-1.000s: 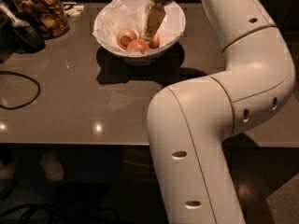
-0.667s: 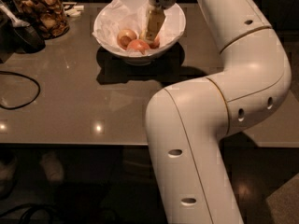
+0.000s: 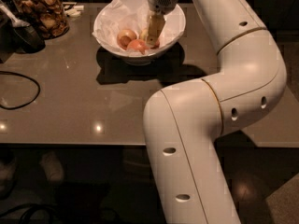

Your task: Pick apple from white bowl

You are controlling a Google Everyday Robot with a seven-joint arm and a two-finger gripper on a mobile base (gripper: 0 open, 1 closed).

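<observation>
Reaching down into the round, shiny white bowl (image 3: 180, 24), the gripper (image 3: 153, 37) hangs over the crumpled white paper inside, and I cannot tell if the claw is open or closed. The apple (image 3: 138, 45), small, round and smooth with red-orange skin, sits near the bowl's front edge, just beside the claw's tip, with a paler yellow apple (image 3: 124, 37) touching it. The bowl stands on a smooth grey table (image 3: 70, 101), and a glass jar (image 3: 44, 15) of brown snacks is left of the bowl.

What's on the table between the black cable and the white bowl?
Only bare tabletop, seen in the camera view; the gripper is down inside the bowl.
</observation>
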